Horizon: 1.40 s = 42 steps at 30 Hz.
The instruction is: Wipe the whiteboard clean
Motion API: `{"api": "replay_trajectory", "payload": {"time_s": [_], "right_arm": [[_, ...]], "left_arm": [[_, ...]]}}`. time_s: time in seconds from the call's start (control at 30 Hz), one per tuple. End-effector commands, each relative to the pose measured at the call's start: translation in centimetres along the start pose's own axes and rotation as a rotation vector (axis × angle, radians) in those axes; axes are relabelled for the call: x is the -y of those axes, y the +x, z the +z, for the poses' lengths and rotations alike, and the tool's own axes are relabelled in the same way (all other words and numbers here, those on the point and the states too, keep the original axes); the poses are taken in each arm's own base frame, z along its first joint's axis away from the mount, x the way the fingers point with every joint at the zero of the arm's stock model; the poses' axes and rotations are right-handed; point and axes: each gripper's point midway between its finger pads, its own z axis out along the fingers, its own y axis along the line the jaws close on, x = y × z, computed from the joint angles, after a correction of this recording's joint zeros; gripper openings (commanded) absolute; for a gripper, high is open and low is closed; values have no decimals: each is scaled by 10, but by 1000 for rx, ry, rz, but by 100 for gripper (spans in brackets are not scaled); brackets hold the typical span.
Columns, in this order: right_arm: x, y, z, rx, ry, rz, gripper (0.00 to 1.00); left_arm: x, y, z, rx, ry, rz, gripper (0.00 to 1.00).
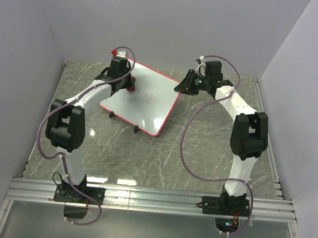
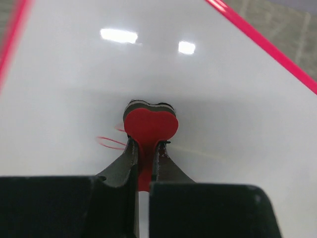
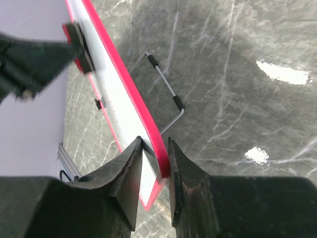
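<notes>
The left tool (image 2: pixel 146 148) is clenched on a small red heart-shaped block (image 2: pixel 150 126), holding it against the flat white red-rimmed whiteboard (image 1: pixel 148 110). This board lies toward 11 o'clock on the grey marble bench (image 1: pixel 201 150). The right tool (image 3: pixel 155 157) pinches the board's 2 o'clock corner rim.

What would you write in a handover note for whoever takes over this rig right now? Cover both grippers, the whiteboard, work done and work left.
Left gripper: shut on the red eraser, which is at the whiteboard surface.
Right gripper: shut on the board's red rim, apparently steadying it.
Done: board braced, eraser in position.
Left: the faint red scribbles beside the eraser are not yet wiped.
</notes>
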Motion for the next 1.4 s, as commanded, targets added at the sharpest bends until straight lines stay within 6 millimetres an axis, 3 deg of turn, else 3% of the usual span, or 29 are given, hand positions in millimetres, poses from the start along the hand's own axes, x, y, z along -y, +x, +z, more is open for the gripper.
{"api": "replay_trajectory", "payload": {"time_s": [0.0,0.2,0.37,0.53,0.8,0.97,1.0,1.2,1.37], "right_arm": [[-3,-7,-20,35,43,-51,0],[-6,-15,-20,52,33,-54,0],[-7,-15,-20,54,27,-49,0],[-7,-13,-23,58,28,-50,0],[-12,-11,-29,65,18,-56,0],[-12,-5,-33,62,24,-59,0],[-12,-5,-34,64,25,-60,0],[-16,-4,-37,71,16,-60,0],[-17,-2,-39,73,11,-55,0]], "left_arm": [[-40,21,14,-46,-122,43,0],[14,37,4,-77,9,80,0],[80,52,-13,-103,155,101,0],[109,59,-23,-122,227,81,0],[91,81,-26,-156,183,70,0],[62,80,-28,-149,117,49,0],[53,94,-27,-166,105,49,0],[20,121,-36,-203,67,-12,0],[20,117,-41,-192,88,12,0]]}}
